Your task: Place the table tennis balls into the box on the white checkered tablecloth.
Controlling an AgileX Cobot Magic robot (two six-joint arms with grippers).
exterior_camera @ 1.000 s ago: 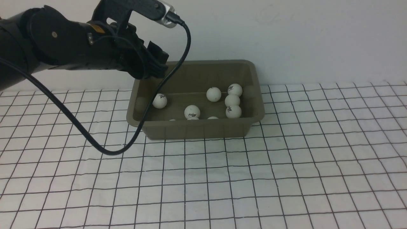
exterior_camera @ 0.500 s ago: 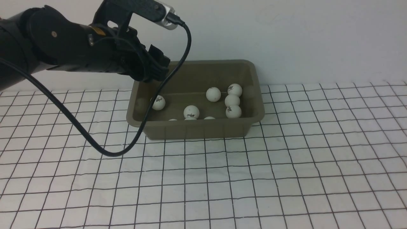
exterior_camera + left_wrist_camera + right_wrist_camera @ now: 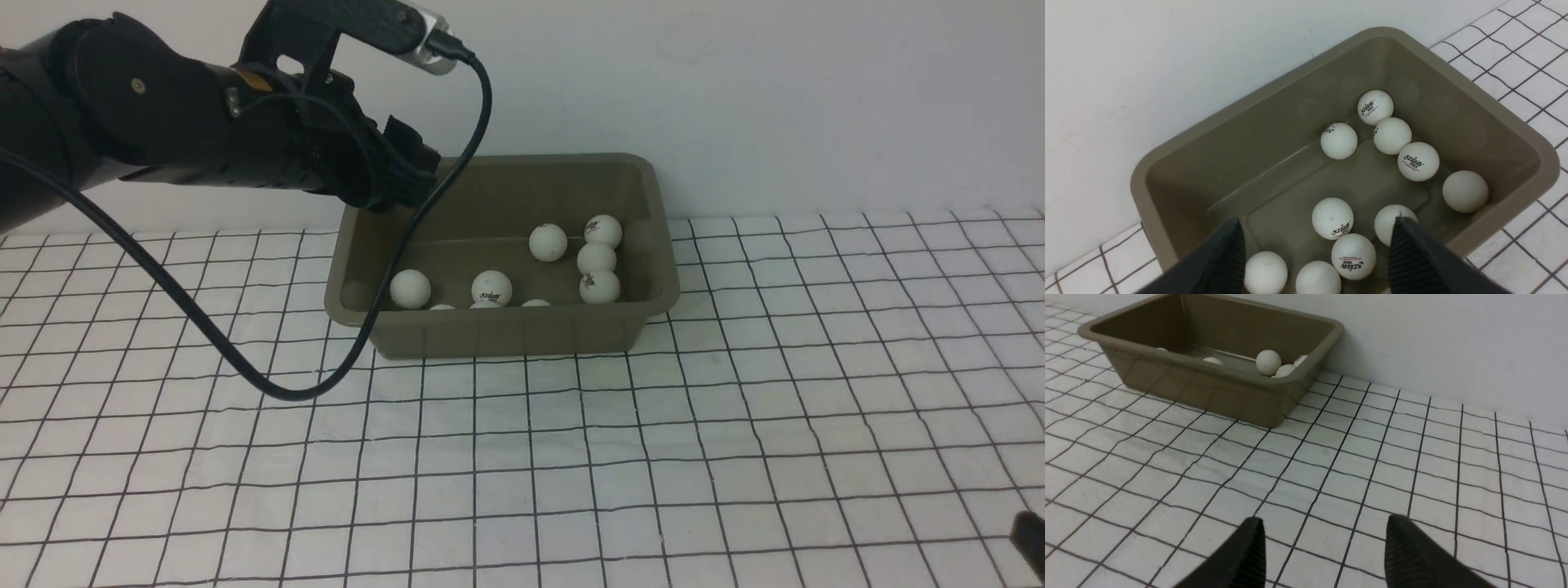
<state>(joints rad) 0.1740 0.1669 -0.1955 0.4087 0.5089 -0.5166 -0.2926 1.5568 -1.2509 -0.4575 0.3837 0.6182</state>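
Since a second ago, one ball [image 3: 410,288] has rolled from the box's [image 3: 645,314] left wall down to its front wall; all ten table tennis balls [image 3: 1338,140] sit inside. You have bare white checkered tablecloth [image 3: 735,457] all around. Your left gripper [image 3: 1314,249] hovers over the box's left rim, spread and empty; your right gripper [image 3: 1323,551] likewise gapes over cloth.

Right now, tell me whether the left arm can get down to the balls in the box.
Probably yes. The left gripper hangs open right over the box, nothing lies between its jaws and the table tennis balls below, and the box has no lid.
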